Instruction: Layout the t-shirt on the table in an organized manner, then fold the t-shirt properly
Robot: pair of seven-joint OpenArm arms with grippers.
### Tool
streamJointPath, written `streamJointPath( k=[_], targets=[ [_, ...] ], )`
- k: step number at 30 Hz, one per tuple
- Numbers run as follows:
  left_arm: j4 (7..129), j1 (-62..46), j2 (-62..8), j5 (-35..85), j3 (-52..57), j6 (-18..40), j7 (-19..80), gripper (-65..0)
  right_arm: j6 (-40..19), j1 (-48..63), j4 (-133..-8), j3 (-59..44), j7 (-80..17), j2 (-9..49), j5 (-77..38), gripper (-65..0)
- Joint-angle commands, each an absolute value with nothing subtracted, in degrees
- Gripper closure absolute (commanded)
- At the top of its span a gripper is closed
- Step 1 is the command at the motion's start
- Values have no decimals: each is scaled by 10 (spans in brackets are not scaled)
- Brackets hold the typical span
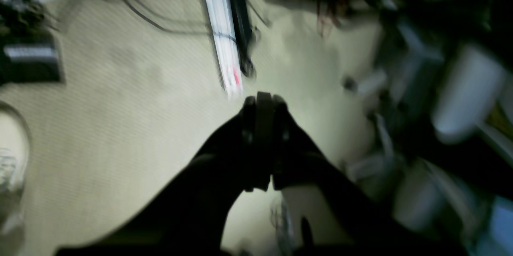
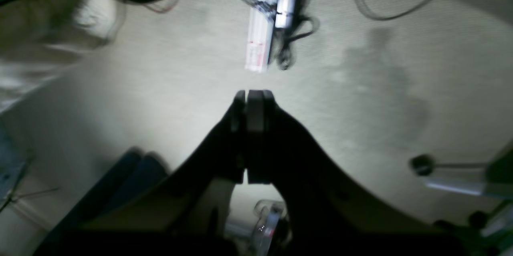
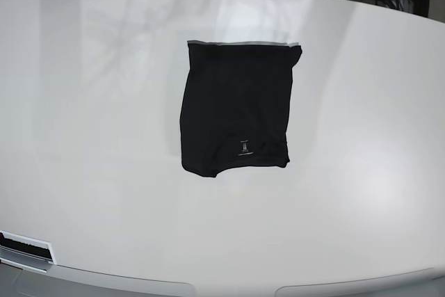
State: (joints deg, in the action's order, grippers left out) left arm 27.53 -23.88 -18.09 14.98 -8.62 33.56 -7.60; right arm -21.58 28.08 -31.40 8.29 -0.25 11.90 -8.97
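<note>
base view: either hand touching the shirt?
No. The t-shirt lies folded and alone on the table; no hand appears in that view.

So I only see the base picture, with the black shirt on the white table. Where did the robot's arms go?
Observer: Off the table. The left pincer hangs over beige carpet.
Operator: Is it holding something?
Observer: No, it is shut on nothing.
Operator: And the other one?
Observer: The right pincer is shut and empty too, above the same carpet, near a white rail with cables. The black short-sleeved fabric t-shirt shows in neither wrist view.
</note>
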Motion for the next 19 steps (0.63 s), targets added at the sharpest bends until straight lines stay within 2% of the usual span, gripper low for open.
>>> streamJointPath(
  k=[1,3,7,10,14,17,19],
  targets=[
    [261,-234,-176,148,-87,326,-109,0,-216,273,-296,87,28,111,-78,0],
    [246,-218,-159,148,-87,272,-135,0,-202,251,-267,87,71,90,-45,0],
    [253,-184,-124,149,-88,180,-128,0,-173,223,-264,87,84,56,-12,0],
    [253,-161,-114,173,-111,152,-112,0,-169,201,-269,87,83,37,-11,0],
    [254,-150,-114,226,-168,149,-113,0,-147,173,-270,87,61,35,36,0],
    [261,-151,-114,228,-199,146,-137,0,-126,162,-270,87,58,37,13,0],
    [268,-151,-113,229,-202,120,-137,0,-130,160,-270,87,60,38,-9,0]
  ],
)
